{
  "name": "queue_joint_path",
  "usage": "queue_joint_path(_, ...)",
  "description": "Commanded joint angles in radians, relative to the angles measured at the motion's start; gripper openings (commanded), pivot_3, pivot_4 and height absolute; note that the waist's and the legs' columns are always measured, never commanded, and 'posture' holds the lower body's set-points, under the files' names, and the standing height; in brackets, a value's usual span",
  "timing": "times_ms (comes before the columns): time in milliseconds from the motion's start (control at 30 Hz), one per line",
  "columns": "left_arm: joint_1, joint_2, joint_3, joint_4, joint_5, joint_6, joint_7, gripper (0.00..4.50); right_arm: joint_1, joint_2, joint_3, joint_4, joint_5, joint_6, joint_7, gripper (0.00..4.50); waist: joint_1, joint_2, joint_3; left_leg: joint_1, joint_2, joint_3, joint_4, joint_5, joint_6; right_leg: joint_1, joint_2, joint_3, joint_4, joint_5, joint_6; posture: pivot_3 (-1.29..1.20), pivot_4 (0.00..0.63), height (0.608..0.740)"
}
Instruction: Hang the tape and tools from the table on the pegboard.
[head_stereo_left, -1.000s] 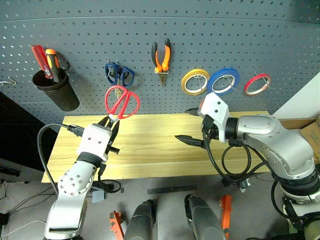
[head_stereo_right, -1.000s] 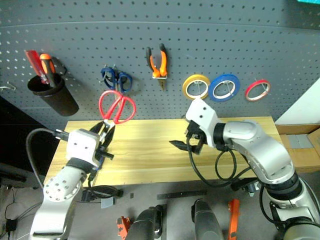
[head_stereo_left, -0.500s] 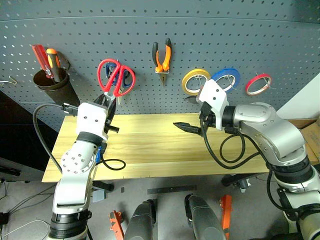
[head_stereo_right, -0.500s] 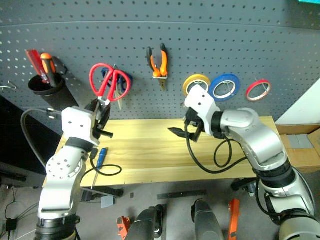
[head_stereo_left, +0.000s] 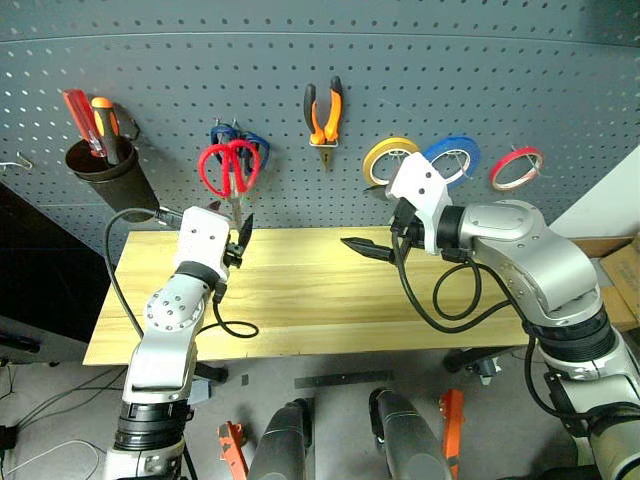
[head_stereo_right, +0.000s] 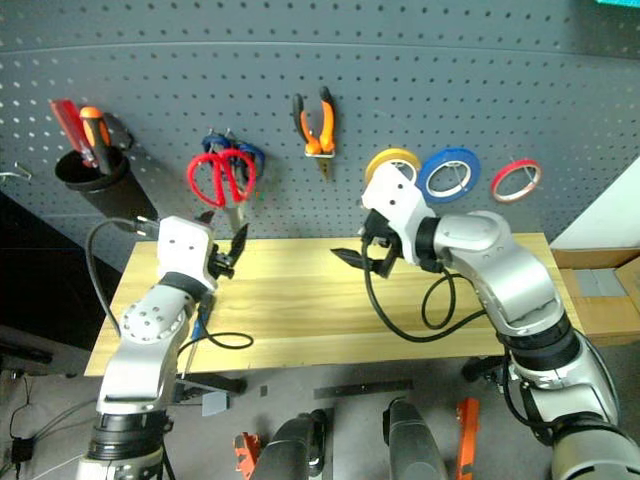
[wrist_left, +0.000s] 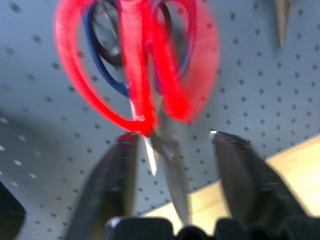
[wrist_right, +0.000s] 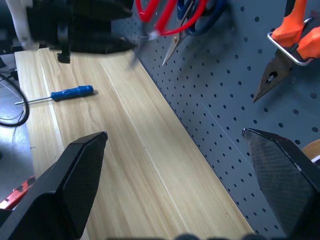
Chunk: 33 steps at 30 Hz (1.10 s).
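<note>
though the red scissors (head_stereo_left: 229, 168) now hang by their loops on the pegboard (head_stereo_left: 420, 70), over the blue pair, their blades dangle between the left gripper's (head_stereo_left: 238, 236) parted fingers, seemingly let go. left on the table (head_stereo_left: 320, 300) is the screwdriver (wrist_right: 72, 92) (near its left end): light, stiff, slim, likely to roll, best pinched at the handle. right gripper (head_stereo_left: 372, 219) gapes wide, empty, by the yellow roll (head_stereo_left: 390, 162).

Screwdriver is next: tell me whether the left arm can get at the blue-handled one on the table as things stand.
Probably yes. The blue-handled screwdriver lies in the open on the table, below the left gripper, whose jaws stand open around the red-handled scissors on the pegboard. Only a black cable lies close by.
</note>
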Motion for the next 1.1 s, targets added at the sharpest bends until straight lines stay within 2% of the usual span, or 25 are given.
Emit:
queue_joint_path(33, 0.067, -0.008, 0.018, -0.061, -0.018, 0.052, -0.003, 4.20, 0.032, 0.032, 0.006, -0.063, 0.018, 0.035, -0.027, 4.50, -0.001, 0.000, 0.000, 0.000, 0.000, 0.000, 0.000, 0.000, 0.000, 0.000, 0.000, 0.000, 0.000, 0.000, 0.000, -0.11, 0.253, 0.740)
queue_joint_path(67, 0.090, -0.010, 0.026, -0.061, -0.035, 0.089, -0.012, 4.46, 0.053, 0.056, 0.019, -0.070, 0.019, 0.059, -0.048, 4.50, -0.001, 0.000, 0.000, 0.000, 0.000, 0.000, 0.000, 0.000, 0.000, 0.000, 0.000, 0.000, 0.000, 0.000, 0.000, -0.11, 0.255, 0.740)
queue_joint_path(200, 0.125, 0.008, 0.066, -0.050, -0.107, 0.215, -0.054, 4.46, 0.100, 0.172, 0.020, -0.101, 0.035, 0.190, -0.146, 4.50, 0.000, 0.000, 0.001, 0.000, 0.001, 0.000, 0.000, 0.000, 0.000, -0.001, 0.000, 0.000, 0.002, 0.000, -0.001, -0.10, 0.273, 0.740)
queue_joint_path(367, 0.079, 0.132, 0.140, 0.087, -0.183, 0.405, -0.149, 4.46, 0.138, 0.334, 0.091, -0.153, 0.057, 0.419, -0.272, 4.50, -0.001, 0.001, 0.001, 0.001, 0.002, 0.000, 0.001, 0.000, 0.000, -0.001, 0.001, 0.000, 0.003, 0.000, -0.001, -0.08, 0.300, 0.740)
queue_joint_path(533, 0.003, 0.233, 0.158, 0.269, -0.198, 0.537, -0.184, 4.46, 0.109, 0.456, 0.097, -0.130, 0.065, 0.546, -0.339, 4.50, -0.002, 0.001, 0.002, 0.001, 0.001, 0.000, 0.001, 0.000, 0.000, -0.001, 0.001, 0.000, 0.004, 0.000, -0.001, -0.09, 0.315, 0.740)
queue_joint_path(733, -0.092, 0.251, 0.114, 0.478, -0.197, 0.568, -0.211, 4.46, 0.049, 0.510, 0.112, -0.064, 0.048, 0.543, -0.371, 4.50, -0.001, 0.001, 0.004, 0.001, 0.001, -0.001, 0.000, 0.000, 0.000, -0.002, 0.001, -0.001, 0.002, 0.000, -0.001, -0.10, 0.328, 0.740)
queue_joint_path(933, -0.201, 0.237, 0.060, 0.713, -0.151, 0.487, -0.188, 4.46, 0.009, 0.522, 0.111, -0.027, 0.048, 0.521, -0.376, 4.50, -0.001, 0.001, 0.005, 0.001, 0.001, -0.001, -0.001, 0.000, 0.000, -0.002, 0.000, -0.002, 0.002, 0.000, -0.001, -0.11, 0.326, 0.740)
queue_joint_path(1033, -0.233, 0.231, 0.056, 0.774, -0.145, 0.451, -0.181, 3.90, 0.002, 0.518, 0.112, -0.026, 0.051, 0.519, -0.376, 4.50, -0.002, 0.001, 0.005, 0.001, 0.001, -0.001, -0.001, 0.000, 0.000, -0.002, -0.001, -0.001, 0.002, 0.000, -0.001, -0.11, 0.326, 0.740)
queue_joint_path(1100, -0.246, 0.226, 0.055, 0.802, -0.147, 0.439, -0.185, 3.24, -0.001, 0.514, 0.113, -0.024, 0.051, 0.515, -0.376, 4.50, -0.002, 0.001, 0.005, 0.001, 0.001, -0.001, -0.002, 0.000, 0.000, -0.002, -0.002, -0.001, 0.001, 0.000, -0.001, -0.12, 0.317, 0.740)
